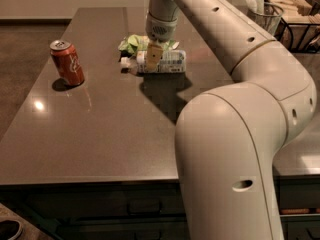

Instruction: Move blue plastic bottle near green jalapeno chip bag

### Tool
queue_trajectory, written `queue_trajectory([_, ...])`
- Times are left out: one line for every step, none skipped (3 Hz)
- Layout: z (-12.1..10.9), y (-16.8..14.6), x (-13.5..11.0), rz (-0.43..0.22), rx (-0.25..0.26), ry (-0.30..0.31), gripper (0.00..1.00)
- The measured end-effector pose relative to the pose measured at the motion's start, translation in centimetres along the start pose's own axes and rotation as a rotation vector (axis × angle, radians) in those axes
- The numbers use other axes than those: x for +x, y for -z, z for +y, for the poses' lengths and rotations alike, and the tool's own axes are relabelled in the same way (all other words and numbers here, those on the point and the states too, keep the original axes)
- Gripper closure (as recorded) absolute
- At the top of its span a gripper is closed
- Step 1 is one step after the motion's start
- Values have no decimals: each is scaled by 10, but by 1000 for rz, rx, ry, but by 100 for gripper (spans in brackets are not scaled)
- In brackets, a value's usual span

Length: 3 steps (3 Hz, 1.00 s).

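Observation:
The blue plastic bottle lies on its side on the dark table, with its white cap pointing left. The green jalapeno chip bag lies flat just behind it, touching or nearly touching the bottle's far side. My gripper comes down from above at the back middle of the table. It is opening over the bottle's middle, and one yellowish finger shows in front of the label. My arm hides the bag's right part.
A red soda can stands upright at the left of the table. A clear container and a wire rack stand off the back right. My big arm segment fills the front right.

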<state>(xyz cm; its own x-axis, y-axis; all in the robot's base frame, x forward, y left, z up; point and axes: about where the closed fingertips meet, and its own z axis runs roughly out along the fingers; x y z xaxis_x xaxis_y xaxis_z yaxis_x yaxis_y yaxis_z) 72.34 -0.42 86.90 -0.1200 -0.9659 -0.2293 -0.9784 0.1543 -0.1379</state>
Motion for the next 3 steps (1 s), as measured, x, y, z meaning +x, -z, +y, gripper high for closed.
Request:
queue_trajectory([-11,7,14,-4,47,-13,38])
queue_trajectory([-12,2,12,-9,49,-12,15])
queue_trajectory([-14,-1,9,-12,52,-10,0])
